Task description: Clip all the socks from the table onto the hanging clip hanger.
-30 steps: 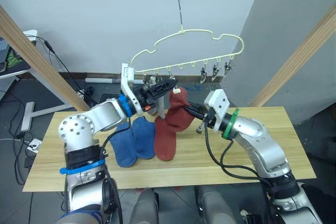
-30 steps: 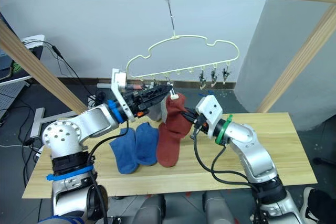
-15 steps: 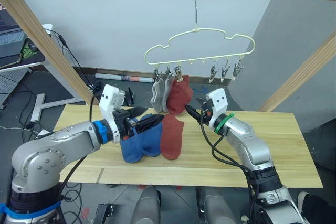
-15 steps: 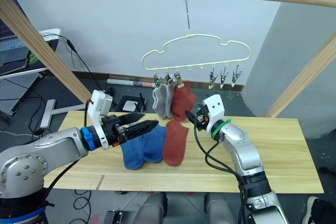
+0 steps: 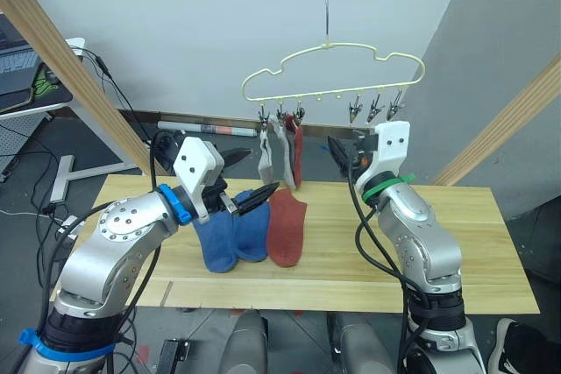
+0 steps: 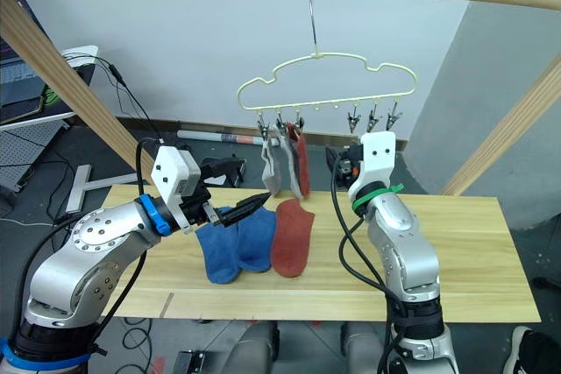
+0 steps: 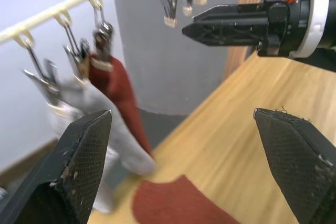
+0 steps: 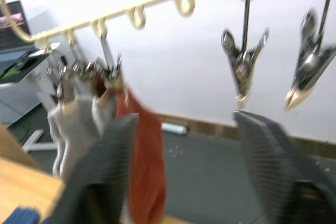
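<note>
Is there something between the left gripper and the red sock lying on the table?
Nothing visible stands between them. The left gripper hovers open beside the rust-red sock on the table, above the two blue socks, which lie beside that sock.

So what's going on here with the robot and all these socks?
The robot is pegging socks onto the clip hanger. Two grey socks and one rust-red sock hang from clips at the hanger's left end; three clips are empty. Two blue socks and another rust-red sock lie on the table. Both grippers are open and empty: the left gripper above the blue socks, the right gripper raised beside the hanging socks.
</note>
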Controlling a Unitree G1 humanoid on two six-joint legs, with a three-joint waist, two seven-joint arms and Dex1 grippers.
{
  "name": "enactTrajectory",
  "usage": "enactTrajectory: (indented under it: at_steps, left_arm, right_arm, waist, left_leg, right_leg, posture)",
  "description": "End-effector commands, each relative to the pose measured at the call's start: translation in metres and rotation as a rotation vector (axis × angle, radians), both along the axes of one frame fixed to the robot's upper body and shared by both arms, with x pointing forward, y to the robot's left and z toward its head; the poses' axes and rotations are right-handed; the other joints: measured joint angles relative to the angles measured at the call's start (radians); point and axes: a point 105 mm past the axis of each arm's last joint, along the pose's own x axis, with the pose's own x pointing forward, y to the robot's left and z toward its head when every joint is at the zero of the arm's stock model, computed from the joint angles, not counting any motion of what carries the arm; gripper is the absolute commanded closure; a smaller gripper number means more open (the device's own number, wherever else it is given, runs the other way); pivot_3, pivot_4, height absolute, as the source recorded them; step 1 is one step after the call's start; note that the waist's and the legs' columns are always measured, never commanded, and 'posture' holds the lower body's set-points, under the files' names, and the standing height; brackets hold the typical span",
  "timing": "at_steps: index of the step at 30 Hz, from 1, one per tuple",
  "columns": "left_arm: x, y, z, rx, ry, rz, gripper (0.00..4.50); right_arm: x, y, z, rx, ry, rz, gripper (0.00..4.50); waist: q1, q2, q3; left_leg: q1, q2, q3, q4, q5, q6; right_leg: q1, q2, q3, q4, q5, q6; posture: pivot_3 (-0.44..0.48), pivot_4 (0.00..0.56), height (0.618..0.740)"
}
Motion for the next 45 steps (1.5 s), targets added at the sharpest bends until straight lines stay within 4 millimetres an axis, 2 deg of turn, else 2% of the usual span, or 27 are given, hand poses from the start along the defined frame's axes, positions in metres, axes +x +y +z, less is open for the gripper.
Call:
enactTrajectory:
  at_steps: [1,11,15,29,45]
  left_arm:
    - [0.001,-0.003,0.016,-0.016,-0.07,-0.009,0.0]
    - [0.001,-0.006,0.022,-0.028,-0.089,-0.005,0.0]
    - [0.002,-0.006,0.024,-0.035,-0.095,0.0,0.0]
    - [-0.001,-0.021,0.045,-0.096,-0.137,-0.048,0.0]
    - [0.002,-0.026,0.058,-0.14,-0.158,-0.039,0.0]
  right_arm:
    - [0.005,-0.001,0.015,-0.019,-0.06,-0.029,2.22]
    - [0.025,-0.013,0.017,-0.039,-0.054,-0.09,2.22]
    - [0.037,-0.015,0.023,-0.054,-0.083,-0.095,2.22]
    - [0.038,0.013,0.041,-0.058,-0.172,0.053,2.22]
    - [0.047,0.006,0.047,-0.041,-0.191,0.01,2.22]
  waist:
    - [-0.001,0.0,0.0]
    - [-0.004,0.0,0.0]
    - [-0.004,0.001,0.0]
    - [-0.004,0.001,0.0]
    - [-0.004,0.001,0.0]
  left_leg:
    - [0.0,0.0,0.0,0.0,0.0,0.0]
    - [-0.001,0.0,0.0,0.0,0.0,0.0]
    - [-0.001,0.0,0.0,0.0,0.0,0.0]
    - [-0.001,0.0,-0.001,0.0,0.0,0.0]
    - [-0.001,0.0,-0.001,0.0,0.0,0.0]
  right_leg:
    - [0.0,0.0,0.0,0.0,0.0,0.0]
    - [-0.001,0.0,0.0,0.001,0.001,0.001]
    - [-0.001,0.0,0.0,0.001,0.001,0.001]
    - [-0.001,0.0,-0.001,0.001,0.003,0.004]
    - [-0.001,0.0,-0.001,0.001,0.005,0.002]
  posture:
    - [0.131,0.235,0.74]
    - [0.142,0.242,0.74]
    - [0.15,0.245,0.74]
    - [0.144,0.246,0.74]
    - [0.145,0.243,0.74]
